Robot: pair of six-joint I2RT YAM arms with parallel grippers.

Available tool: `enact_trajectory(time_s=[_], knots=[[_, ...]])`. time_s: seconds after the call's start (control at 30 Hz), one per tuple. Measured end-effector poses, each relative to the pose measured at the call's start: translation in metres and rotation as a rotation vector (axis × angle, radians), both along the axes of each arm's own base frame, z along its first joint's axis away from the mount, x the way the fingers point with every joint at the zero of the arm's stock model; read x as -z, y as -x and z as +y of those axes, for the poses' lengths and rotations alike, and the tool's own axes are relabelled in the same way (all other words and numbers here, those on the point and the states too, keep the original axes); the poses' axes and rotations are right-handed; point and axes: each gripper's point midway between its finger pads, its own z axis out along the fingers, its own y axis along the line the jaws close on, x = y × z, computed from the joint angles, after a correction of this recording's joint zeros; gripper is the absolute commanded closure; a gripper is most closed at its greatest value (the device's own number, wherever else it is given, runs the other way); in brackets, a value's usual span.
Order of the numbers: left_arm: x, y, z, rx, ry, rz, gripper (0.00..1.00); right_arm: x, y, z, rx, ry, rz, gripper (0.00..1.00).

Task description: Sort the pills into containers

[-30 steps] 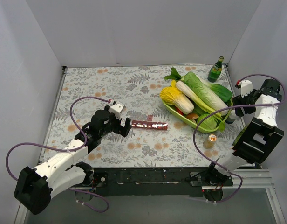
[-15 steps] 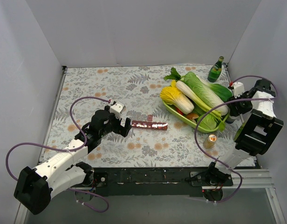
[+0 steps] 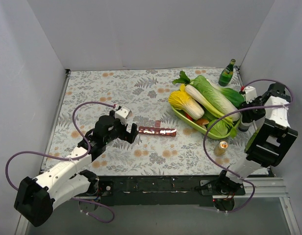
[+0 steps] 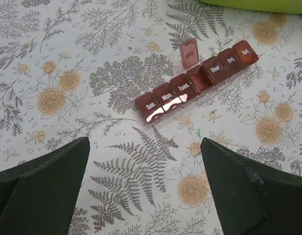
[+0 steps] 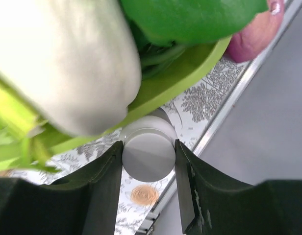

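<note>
The containers (image 3: 157,131) are a dark-red strip of day-labelled compartments lying on the flowered cloth. In the left wrist view (image 4: 197,83) the lid of the middle compartment stands open and the others are shut. My left gripper (image 3: 133,133) is open and empty just left of the strip's end, with its wide-apart jaws (image 4: 143,144) well above the cloth. My right gripper (image 3: 249,111) is at the right end of the green tray. In the right wrist view (image 5: 148,156) its fingers press both sides of the round cap of a white-capped bottle (image 5: 148,152). No loose pills show.
A green tray (image 3: 183,117) piled with cabbages and greens lies right of centre, and its rim (image 5: 190,68) overhangs the bottle. A green glass bottle (image 3: 227,73) stands at the back right. A tan-lidded jar (image 3: 221,147) stands near the front right. White walls enclose the table.
My right gripper has come down and in toward the tray's right end and now sits around the white cap. My left arm has barely shifted.
</note>
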Motion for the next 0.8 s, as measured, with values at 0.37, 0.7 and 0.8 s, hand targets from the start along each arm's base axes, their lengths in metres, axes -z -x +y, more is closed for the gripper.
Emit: enact_trajectory(time_s=[0.37, 0.7, 0.8], knots=[[-0.046, 0.013, -0.011, 0.060, 0.152, -0.103, 0.02, -0.146, 0.026, 0.073, -0.142, 0.139, -0.379, 0.85], [-0.064, 0.049, -0.032, 0.260, 0.280, -0.142, 0.02, -0.169, 0.051, 0.243, -0.537, -0.229, -0.383, 0.87], [-0.068, 0.061, -0.040, 0.327, 0.323, -0.122, 0.02, -0.159, 0.075, 0.306, -0.704, -0.396, -0.320, 0.87]])
